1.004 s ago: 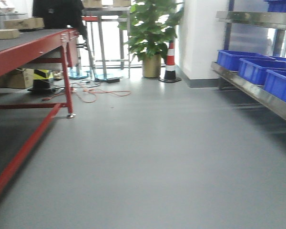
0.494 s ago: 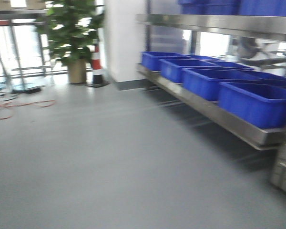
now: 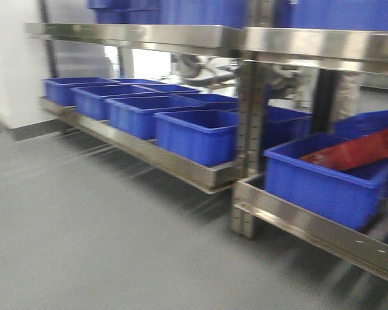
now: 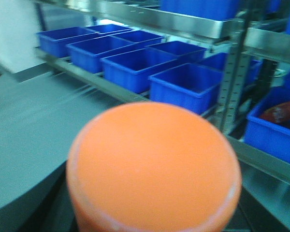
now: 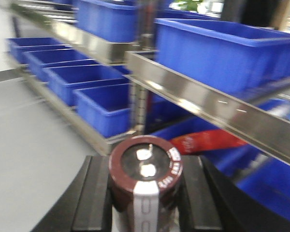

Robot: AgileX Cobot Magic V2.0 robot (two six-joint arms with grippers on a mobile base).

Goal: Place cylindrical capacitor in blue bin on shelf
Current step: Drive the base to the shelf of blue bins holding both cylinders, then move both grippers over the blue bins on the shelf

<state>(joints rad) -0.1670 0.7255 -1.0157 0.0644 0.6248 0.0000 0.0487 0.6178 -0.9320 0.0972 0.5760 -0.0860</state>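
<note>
In the right wrist view my right gripper [image 5: 146,195] is shut on the cylindrical capacitor [image 5: 146,176]. It stands upright between the black fingers [image 5: 99,193], dark brown with a white-grey stripe and two silvery terminals on top. The steel shelf [image 5: 203,104] runs just ahead of it, with a row of open blue bins [image 5: 104,108] on the lower level. The front view shows the same shelf [image 3: 181,166] and blue bins [image 3: 195,135]. In the left wrist view my left gripper [image 4: 153,205] carries an orange round-topped object [image 4: 152,162] that hides its jaws.
One blue bin [image 3: 323,181] right of the steel upright [image 3: 249,129] holds a red packet [image 3: 359,150], also in the right wrist view [image 5: 208,140]. More blue bins [image 5: 222,50] fill the upper level. Grey floor [image 3: 84,232] lies before the shelf.
The front view has swung right, from the red table and potted plant to the shelf. The shelf and blue bins now stand much closer. The image is motion-blurred.
</note>
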